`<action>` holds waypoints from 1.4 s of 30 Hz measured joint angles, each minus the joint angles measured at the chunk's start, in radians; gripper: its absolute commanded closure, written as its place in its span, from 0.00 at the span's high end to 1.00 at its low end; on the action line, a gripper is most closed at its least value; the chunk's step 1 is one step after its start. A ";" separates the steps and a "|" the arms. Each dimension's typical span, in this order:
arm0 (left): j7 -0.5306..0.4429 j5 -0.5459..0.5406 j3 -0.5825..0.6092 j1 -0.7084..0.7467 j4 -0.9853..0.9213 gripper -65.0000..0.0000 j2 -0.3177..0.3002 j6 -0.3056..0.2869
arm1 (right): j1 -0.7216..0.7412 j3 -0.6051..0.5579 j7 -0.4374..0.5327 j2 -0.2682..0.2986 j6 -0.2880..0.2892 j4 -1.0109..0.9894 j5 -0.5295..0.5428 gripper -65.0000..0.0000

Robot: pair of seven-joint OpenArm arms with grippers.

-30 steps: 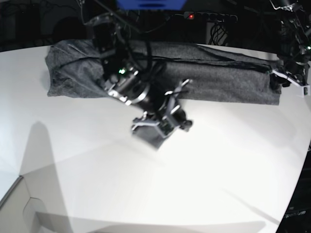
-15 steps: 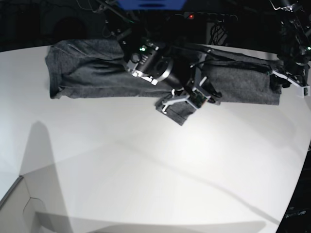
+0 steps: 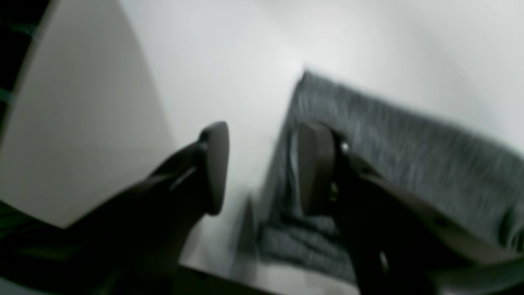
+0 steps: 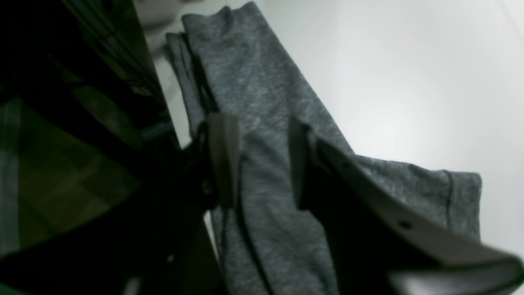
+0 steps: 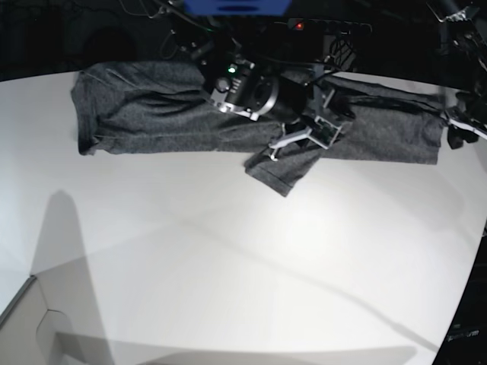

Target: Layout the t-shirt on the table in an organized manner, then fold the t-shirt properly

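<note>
Your t-shirt (image 5: 152, 122) lies as a long folded band along the far side of the table (image 5: 228, 274), with one sleeve (image 5: 279, 171) flapping out toward you near the middle. Your right gripper (image 4: 258, 164) hangs over that sleeve with its jaws apart and nothing pinched between them. Your left gripper (image 3: 262, 168) stands parted at the band's end by the table edge, one finger over cloth, holding nothing. Tuck the sleeve squarely onto the band and smooth it before any cross fold. No containers are in play here.
</note>
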 measured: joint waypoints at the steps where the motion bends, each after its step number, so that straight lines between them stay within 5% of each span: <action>1: 0.000 0.001 -0.006 -0.002 0.003 0.42 -0.003 0.000 | 0.000 0.004 -0.002 0.000 0.002 0.006 -0.002 0.38; 5: 0.027 0.008 -0.011 0.011 0.045 0.42 0.006 0.001 | -0.004 0.063 0.010 0.000 0.013 0.054 0.012 0.41; 12: 0.030 0.013 0.028 -0.011 0.275 0.43 0.093 0.005 | -0.031 0.370 -0.001 0.084 0.011 0.106 0.003 0.41; 21: 0.032 0.010 0.578 -0.041 0.382 0.77 0.112 0.003 | -0.108 0.738 0.000 0.144 0.011 0.129 0.011 0.41; 25: 0.005 0.039 0.765 -0.080 0.383 0.81 0.112 0.035 | -0.108 0.842 0.001 0.142 0.011 0.132 0.012 0.41; 30: 0.018 0.253 0.945 -0.066 0.378 0.82 0.154 0.129 | -0.122 0.906 0.000 0.138 0.011 0.135 0.013 0.41; 42: 0.009 0.472 1.014 -0.129 0.175 0.82 0.286 0.136 | -0.143 0.904 0.000 0.133 0.011 0.135 0.011 0.41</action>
